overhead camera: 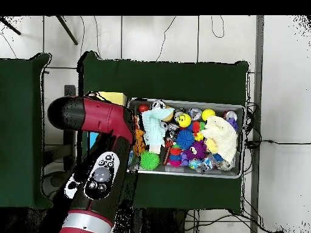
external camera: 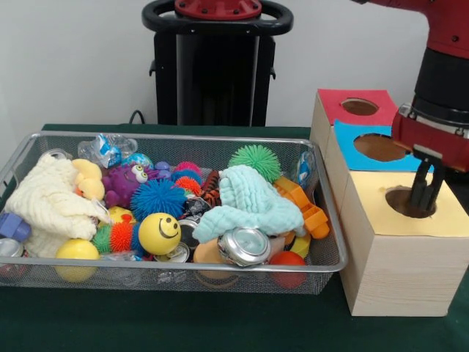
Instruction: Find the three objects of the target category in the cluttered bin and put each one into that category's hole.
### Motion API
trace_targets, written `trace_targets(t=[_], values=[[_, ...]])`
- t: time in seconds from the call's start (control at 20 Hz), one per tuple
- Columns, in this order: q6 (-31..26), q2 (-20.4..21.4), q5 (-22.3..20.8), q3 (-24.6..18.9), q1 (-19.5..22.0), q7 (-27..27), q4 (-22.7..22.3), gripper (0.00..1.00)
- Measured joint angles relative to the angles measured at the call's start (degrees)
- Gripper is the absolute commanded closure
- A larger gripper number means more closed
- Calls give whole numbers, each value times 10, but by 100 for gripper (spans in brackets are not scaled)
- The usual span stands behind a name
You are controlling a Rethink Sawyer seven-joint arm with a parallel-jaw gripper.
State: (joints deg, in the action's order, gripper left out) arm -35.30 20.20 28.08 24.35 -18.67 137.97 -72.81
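Observation:
The wire-mesh bin (external camera: 183, 136) sits on the green table, full of toys; it also shows in the overhead view (overhead camera: 188, 101). My gripper (external camera: 426, 196) reaches down into the round hole (external camera: 401, 199) in the pale yellow panel of the largest wooden box (external camera: 403, 257). I see nothing in it; its tips are hidden by the hole. A whitish piece with blue marks (external camera: 110, 149) lies at the bin's back left, and another (external camera: 305, 169) leans on its right wall. In the overhead view the arm (overhead camera: 100, 158) hides the hole; a corner of the yellow box (overhead camera: 112, 97) shows.
The blue-panelled box (external camera: 352, 152) and the red-panelled box (external camera: 331, 99) stand behind the yellow one. In the bin lie a mint cloth (external camera: 253, 202), a cream cloth (external camera: 47, 198), a purple monster (external camera: 124, 180), a smiley ball (external camera: 159, 233) and a can (external camera: 244, 246).

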Motion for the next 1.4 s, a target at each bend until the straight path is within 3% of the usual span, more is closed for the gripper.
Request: trace_targets(t=[0.3,0.8,1.4], values=[[-40,32,0,6,-1,0,0,100],[-60,87,-1,15,8,0,-10,100],[-60,170,-7,15,68,0,-83,100]])
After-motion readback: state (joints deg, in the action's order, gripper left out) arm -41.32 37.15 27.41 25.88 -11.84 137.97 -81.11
